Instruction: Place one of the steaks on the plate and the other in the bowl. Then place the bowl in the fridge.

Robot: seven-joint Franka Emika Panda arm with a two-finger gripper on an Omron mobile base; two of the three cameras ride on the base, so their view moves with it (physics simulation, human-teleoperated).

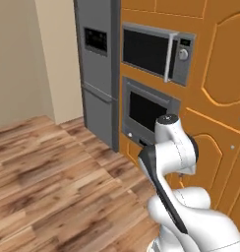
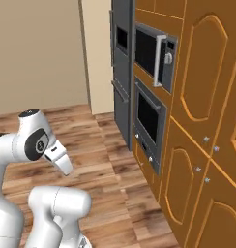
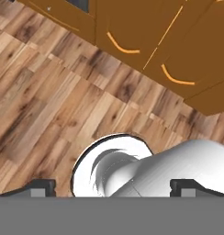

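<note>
The fridge (image 1: 98,74) is a tall grey steel unit with a black display panel, and its doors are closed. It stands at the left end of the cabinet wall, and the right base view shows the fridge (image 2: 122,68) edge-on with its long handles. In the hand view my gripper (image 3: 114,187) points down at the wood floor. Its two dark fingertips (image 3: 40,186) stand far apart with nothing between them, so it is open. The steaks, the plate and the bowl are out of view.
Right of the fridge, a microwave (image 1: 156,51) sits above a built-in oven (image 1: 147,110) in orange wooden cabinets (image 2: 207,121). Open wood floor (image 1: 48,177) spreads to the left, ending at a beige wall (image 2: 37,53).
</note>
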